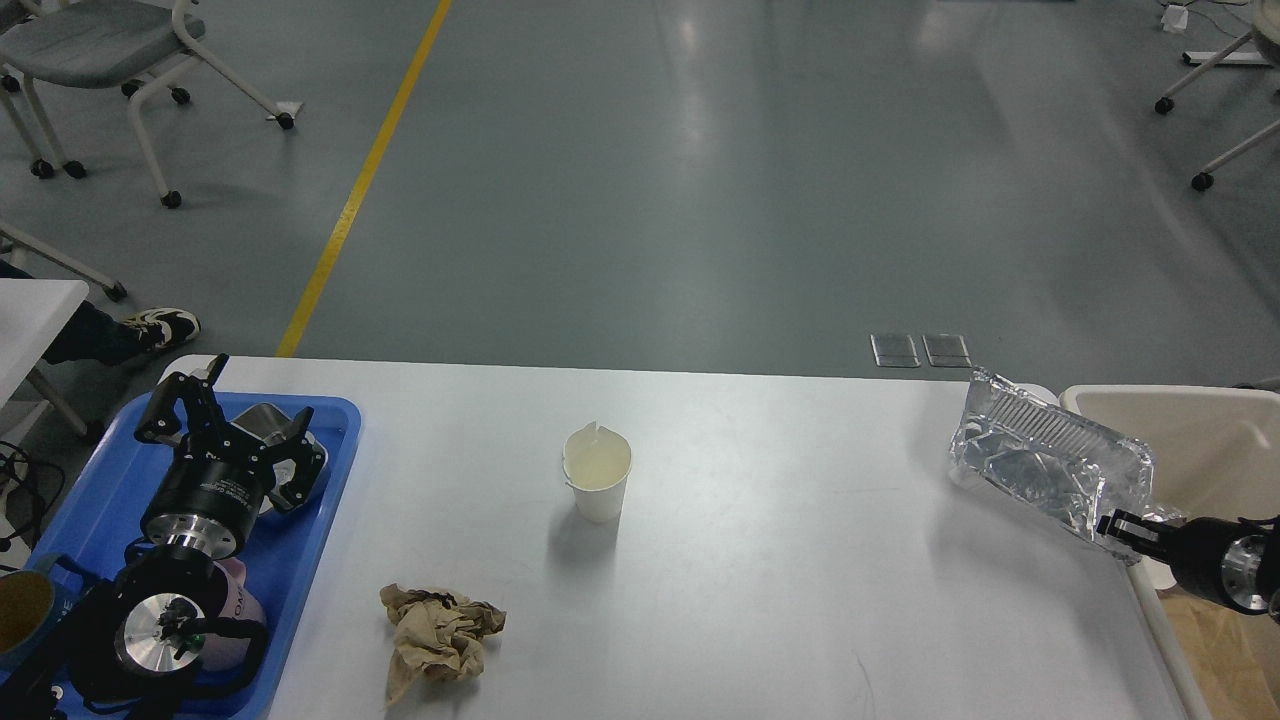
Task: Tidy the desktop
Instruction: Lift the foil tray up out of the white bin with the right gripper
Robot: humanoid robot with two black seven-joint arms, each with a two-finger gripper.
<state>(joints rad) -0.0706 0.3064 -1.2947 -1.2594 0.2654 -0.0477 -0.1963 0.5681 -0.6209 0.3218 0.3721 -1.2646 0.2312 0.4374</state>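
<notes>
Filling the lower half of the view, the desktop [780, 560] is smooth, white and faintly glossy, with a rounded far-left corner; its near edge is cut off by the frame. Near its middle stands a paper cup [598, 475], white, tapered, with a small tear at the rim and a pale yellowish inside. Closer to the near edge lies a crumpled brown paper [436, 630], soft and full of folds.

At the left end rests a blue plastic tray [335, 470] with a raised rim. My left gripper [235, 415] hangs over it, its black fingers spread wide, holding nothing. Under them a shiny metal thing is mostly hidden, so I cannot tell its shape. A dark mug [22, 610] at the tray's near-left is half cut off by the frame.

At the right end my right gripper [1118, 527] pinches the rim of a foil container [1050, 465], which is silver, wrinkled, ribbed on its side and tilted above the table edge. Beside it, beyond the table, stands a beige bin [1200, 440], only partly seen.
</notes>
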